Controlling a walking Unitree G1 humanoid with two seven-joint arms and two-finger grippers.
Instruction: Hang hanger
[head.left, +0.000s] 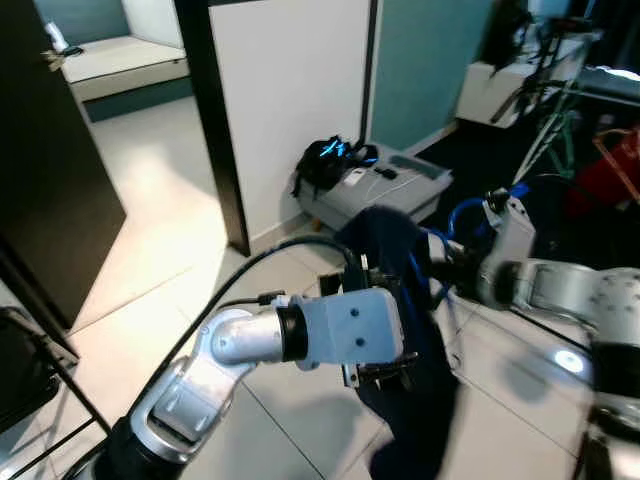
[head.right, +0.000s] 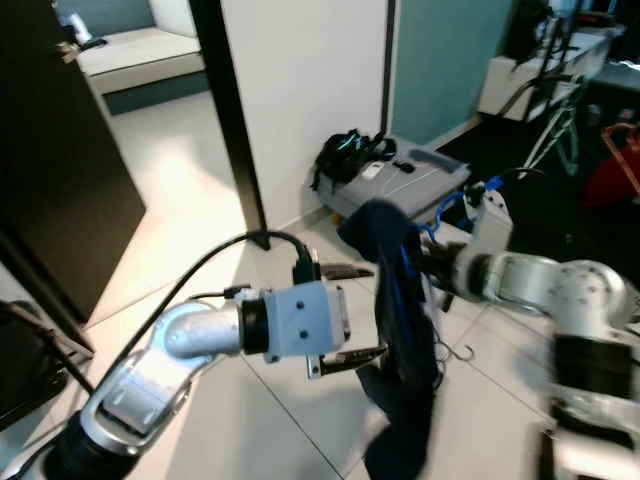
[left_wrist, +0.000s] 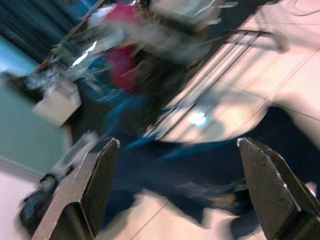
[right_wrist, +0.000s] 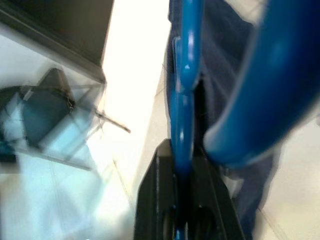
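Observation:
A dark navy garment (head.right: 402, 340) hangs on a blue hanger (right_wrist: 182, 95) above the tiled floor, in front of me. My right gripper (head.right: 434, 264) comes in from the right and is shut on the blue hanger; its black fingers (right_wrist: 159, 200) clamp the blue bar. A small metal hook (head.right: 463, 352) shows beside the cloth. My left gripper (head.right: 352, 312) is open, its two fingers standing apart just left of the garment. In the left wrist view the left gripper (left_wrist: 180, 172) faces the navy cloth (left_wrist: 200, 165).
A grey ottoman (head.left: 385, 190) with a black bag (head.left: 325, 165) on it stands on the floor against a white wall (head.left: 290, 90). A dark door (head.left: 45, 170) stands at left. Metal racks and a red object (head.left: 610, 170) crowd the far right.

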